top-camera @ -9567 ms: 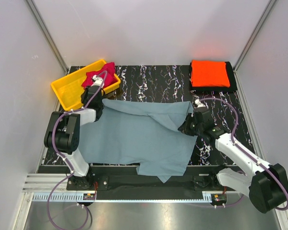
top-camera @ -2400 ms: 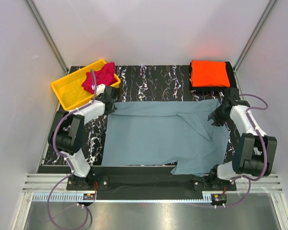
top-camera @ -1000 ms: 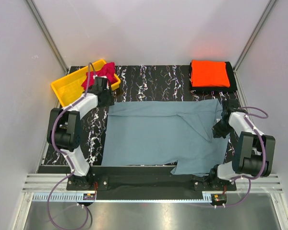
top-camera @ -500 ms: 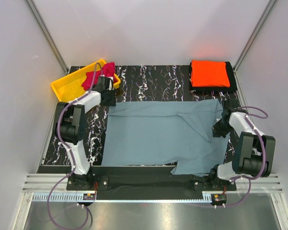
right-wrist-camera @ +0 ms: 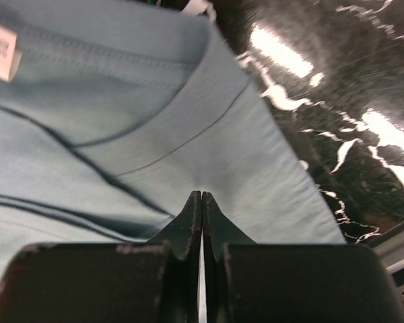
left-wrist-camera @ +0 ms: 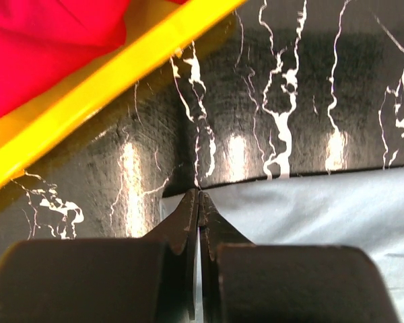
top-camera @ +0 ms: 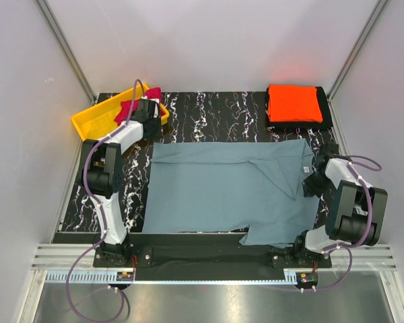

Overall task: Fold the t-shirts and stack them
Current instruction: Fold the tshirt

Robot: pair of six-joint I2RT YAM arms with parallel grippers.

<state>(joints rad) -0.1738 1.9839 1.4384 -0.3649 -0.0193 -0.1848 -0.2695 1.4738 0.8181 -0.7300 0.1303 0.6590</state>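
A dusty grey-blue t-shirt (top-camera: pixel 222 188) lies spread flat across the black marbled table, with one sleeve folded over its middle. My left gripper (top-camera: pixel 151 132) is shut, and its tips (left-wrist-camera: pixel 199 196) sit right at the shirt's far left corner (left-wrist-camera: pixel 310 215), just in front of the yellow bin. I see no cloth pinched between them. My right gripper (top-camera: pixel 313 182) is also shut, its tips (right-wrist-camera: pixel 201 195) resting on the shirt's right side (right-wrist-camera: pixel 121 134) near the collar. A folded orange t-shirt (top-camera: pixel 294 102) lies at the back right. A crimson t-shirt (top-camera: pixel 131 108) is bunched in the bin.
The yellow bin (top-camera: pixel 94 121) stands at the back left, its rim (left-wrist-camera: pixel 121 74) close to my left fingers. A black mat (top-camera: pixel 326 116) lies under the orange shirt. A white label (right-wrist-camera: pixel 1 50) shows inside the collar. Grey walls close in three sides.
My left jaws have gone from open to shut, and that arm has swung to the right. My right gripper has moved down and well to the right on the shirt's edge.
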